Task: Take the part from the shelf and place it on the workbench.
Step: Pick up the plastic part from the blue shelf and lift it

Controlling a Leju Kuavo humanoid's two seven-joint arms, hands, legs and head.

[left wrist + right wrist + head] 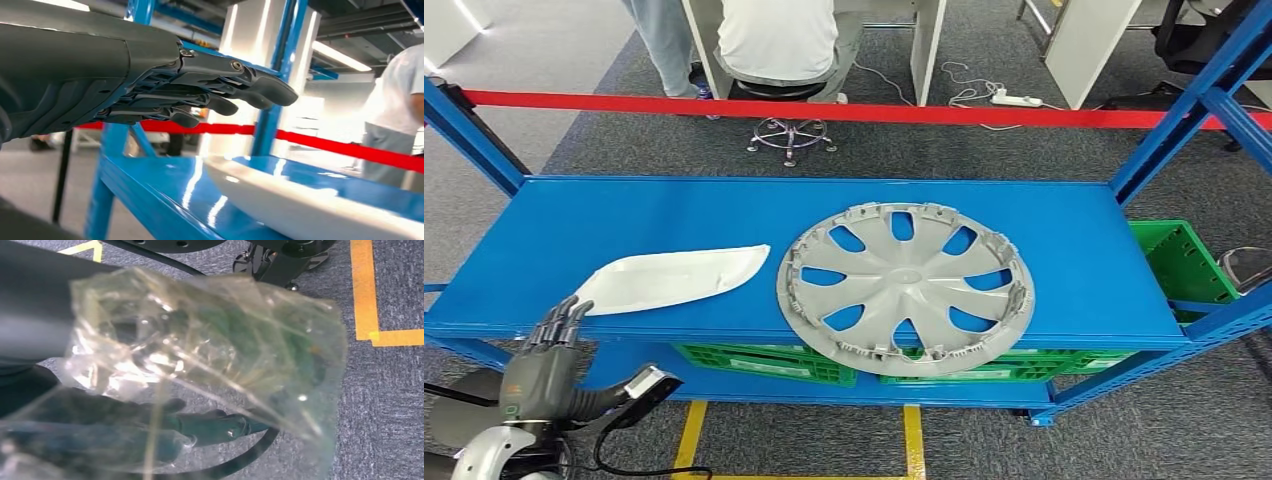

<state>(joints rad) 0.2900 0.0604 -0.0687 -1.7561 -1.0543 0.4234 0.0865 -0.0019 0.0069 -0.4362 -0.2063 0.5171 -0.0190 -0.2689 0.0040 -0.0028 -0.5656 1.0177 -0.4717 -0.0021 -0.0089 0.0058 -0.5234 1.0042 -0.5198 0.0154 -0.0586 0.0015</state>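
Head view: a white, curved, pointed part (674, 279) lies on the blue shelf (1024, 230); left hand (546, 360) open, empty; right hand's (165, 415) state unclear.

The head view looks forward and down from high up onto the blue shelf (624, 215), with the left hand (542, 365) low at its near edge. The left wrist view sits close behind that hand's fingers (250, 87), nearly level with the shelf (150, 185), facing past the fingertips across it. Both share the white part (674, 278) (300, 205) just beyond the fingers. The right wrist view faces the carpet (390, 405) through crumpled clear film (210, 350).
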